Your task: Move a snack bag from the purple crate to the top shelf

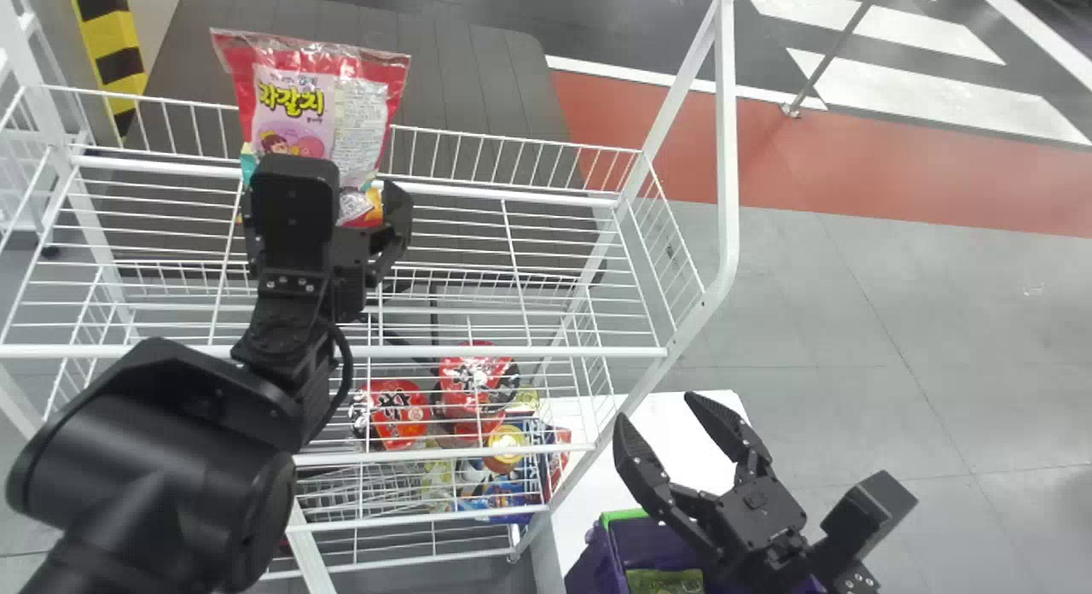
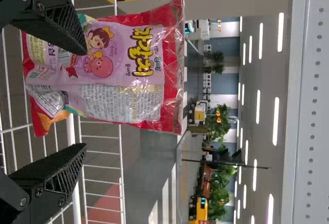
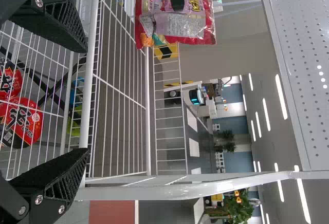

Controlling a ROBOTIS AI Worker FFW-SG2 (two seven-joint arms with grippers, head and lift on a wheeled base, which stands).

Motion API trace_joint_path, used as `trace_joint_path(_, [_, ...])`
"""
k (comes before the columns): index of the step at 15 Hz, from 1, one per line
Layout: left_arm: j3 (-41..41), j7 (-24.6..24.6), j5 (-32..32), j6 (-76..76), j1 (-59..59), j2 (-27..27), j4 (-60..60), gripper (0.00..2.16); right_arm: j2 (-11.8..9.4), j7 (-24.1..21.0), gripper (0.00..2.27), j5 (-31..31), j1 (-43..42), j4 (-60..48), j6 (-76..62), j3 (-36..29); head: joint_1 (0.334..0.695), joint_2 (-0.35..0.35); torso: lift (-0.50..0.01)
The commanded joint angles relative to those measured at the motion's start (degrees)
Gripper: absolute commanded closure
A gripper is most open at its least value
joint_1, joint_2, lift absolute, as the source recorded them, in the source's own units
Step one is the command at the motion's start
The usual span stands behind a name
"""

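The snack bag (image 1: 358, 116) stands upright at the back rail of the white wire top shelf (image 1: 546, 189), left of centre. My left gripper (image 1: 345, 184) is open just in front of it. In the left wrist view, the left gripper (image 2: 85, 99) has its fingers well apart, one overlapping the bag (image 2: 128, 75). The right wrist view shows the bag (image 3: 177, 24) upright behind a dark finger. My right gripper (image 1: 659, 408) is open and holds nothing, above the purple crate (image 1: 601, 556) right of the rack; its own view shows the right gripper (image 3: 87, 100) with spread fingers.
Red noodle packs (image 1: 397, 415) and other goods sit on lower rack levels. A white rack post (image 1: 727, 150) rises between the shelf and my right arm. The crate stands by a white tabletop (image 1: 589, 440). A dark table (image 1: 478, 73) lies beyond the rack.
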Motion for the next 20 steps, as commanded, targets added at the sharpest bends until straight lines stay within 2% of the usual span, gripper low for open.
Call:
trace_joint_path(1, [0.2,0.1,3.8,-1.4,-1.8,-0.1,2.5,0.21,0.1,0.6,0.15,-0.3,0.0,0.4,-0.2,0.0,0.695,-0.328,0.0])
trace_joint_path(3, [0.0,1.5,4.1,-3.0,-3.7,-0.1,6.1,0.21,0.0,0.7,0.15,-0.6,0.0,0.8,-0.9,-0.3,0.695,-0.322,0.0])
trace_joint_path(9, [-0.3,1.6,4.1,-7.2,-5.8,-0.1,11.9,0.21,0.0,2.0,0.15,-1.7,-0.1,1.4,-1.9,-0.6,0.695,-0.309,0.0])
trace_joint_path(20, [-0.1,-0.5,6.4,-14.9,-9.3,-0.1,21.9,0.21,0.1,2.7,0.15,-1.9,-0.2,1.4,-1.9,-0.9,0.695,-0.282,0.0])
